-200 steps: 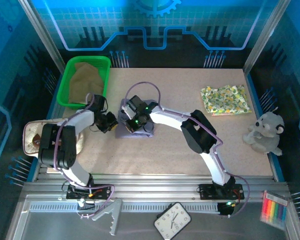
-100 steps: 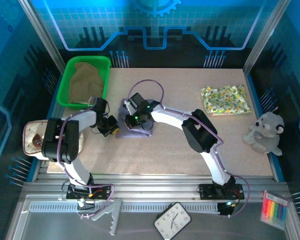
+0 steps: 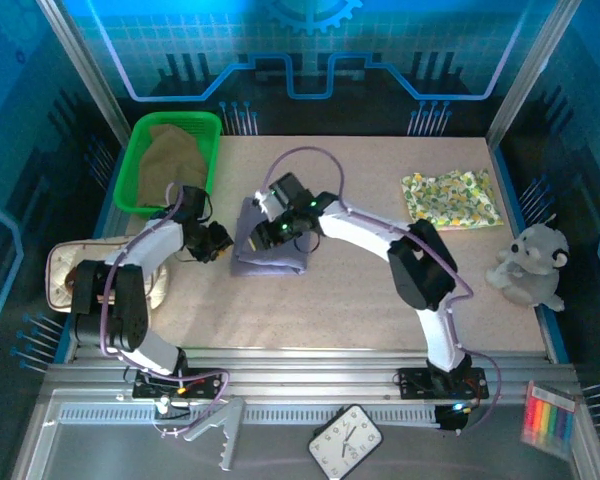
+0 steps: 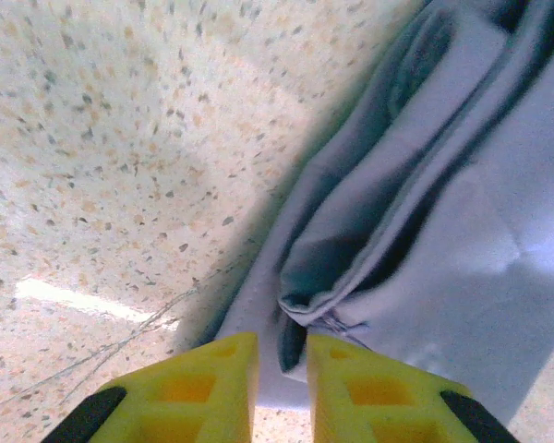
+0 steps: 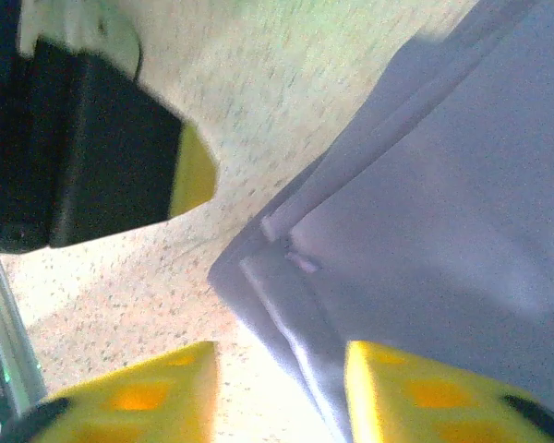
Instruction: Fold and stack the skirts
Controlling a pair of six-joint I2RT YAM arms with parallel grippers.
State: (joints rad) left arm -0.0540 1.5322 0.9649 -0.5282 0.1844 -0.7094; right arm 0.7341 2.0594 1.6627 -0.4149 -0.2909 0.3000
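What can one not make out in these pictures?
- Lavender skirt: in the top view the right gripper covers its far part, so its folds cannot be counted.
- Left fingers: cut off by the bottom edge of the left wrist view.
- Pouch: the left arm crosses it in the top view.
- Olive-tan skirt: too small in the top view to judge folding.

The whole table (image 3: 330, 300) is seen from high behind its near edge, looking down, while the lavender skirt (image 3: 265, 260) left of centre is framed closely by both wrist cameras.
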